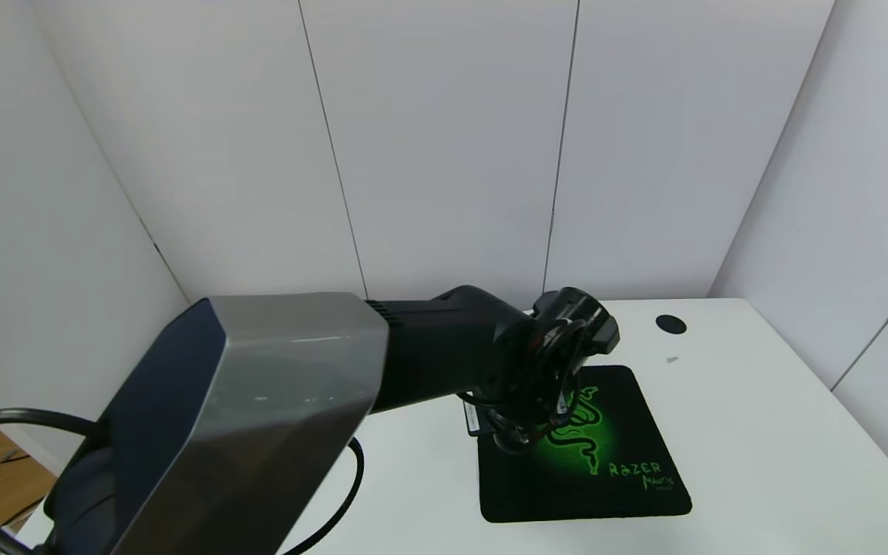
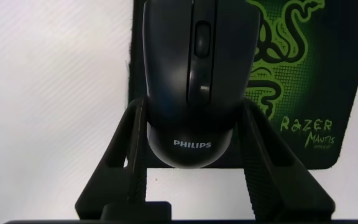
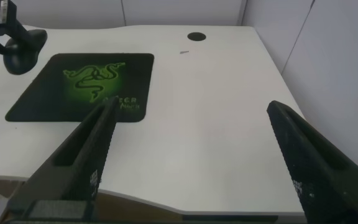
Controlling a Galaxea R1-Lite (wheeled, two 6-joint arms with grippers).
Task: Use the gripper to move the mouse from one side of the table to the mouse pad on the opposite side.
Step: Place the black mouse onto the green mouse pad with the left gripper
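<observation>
Left wrist view: left claw (image 2: 194, 140) grips "PHILIPS" mouse (image 2: 194, 81) over "RAZER" mouse pad (image 2: 303, 87)

My left gripper (image 2: 194, 143) has matt black plastic fingers (image 2: 120, 155) with a faintly ribbed face, and they clasp the mouse (image 2: 191, 81), smooth dark plastic with a soft sheen. The mouse pad (image 1: 606, 455) looks like matt cloth. The table (image 1: 760, 432) is smooth white laminate. My forearm housing (image 1: 259, 416) is glossy grey.
</observation>
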